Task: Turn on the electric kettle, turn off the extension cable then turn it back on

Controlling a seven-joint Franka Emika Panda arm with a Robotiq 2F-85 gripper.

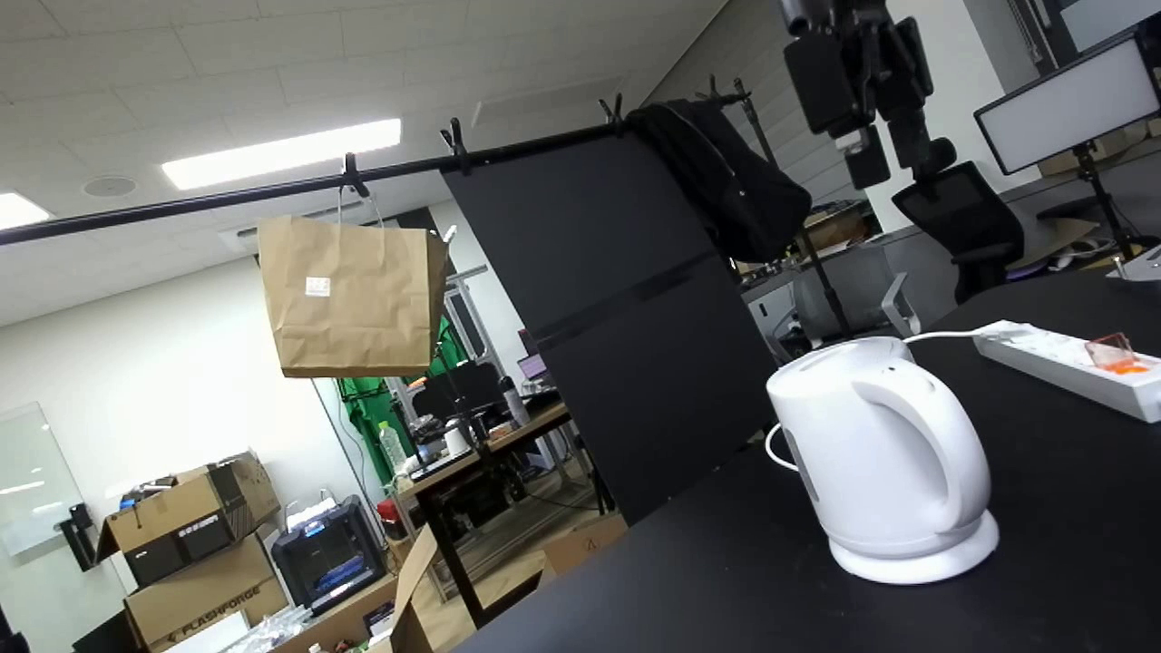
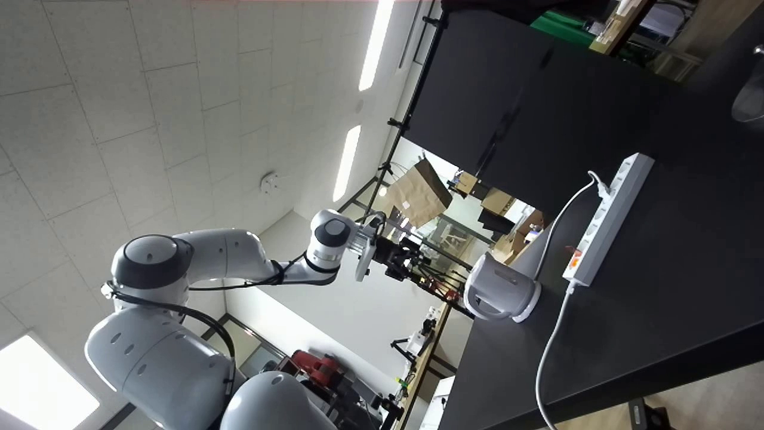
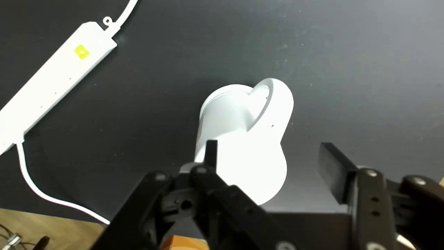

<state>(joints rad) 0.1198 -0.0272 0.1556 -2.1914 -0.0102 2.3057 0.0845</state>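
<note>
The white electric kettle [image 1: 862,462] stands upright on its round base on the black table. It also shows in an exterior view [image 2: 498,285] and, from above, in the wrist view [image 3: 239,156]. The white extension cable [image 1: 1043,358] lies beside it, also in an exterior view [image 2: 612,218] and at the left of the wrist view [image 3: 52,81]. Its red-orange switch [image 2: 575,260] has a small translucent flap raised; it looks yellow in the wrist view [image 3: 82,52]. My gripper [image 3: 269,154] is open and empty, high above the kettle, touching nothing; it also shows in an exterior view [image 1: 893,163].
A white cord [image 2: 558,224] runs from the kettle to a plug in the strip. The strip's own cord [image 2: 549,352] runs over the table edge. A black panel [image 1: 617,345] and a hanging paper bag [image 1: 354,299] stand behind the table [image 1: 726,553].
</note>
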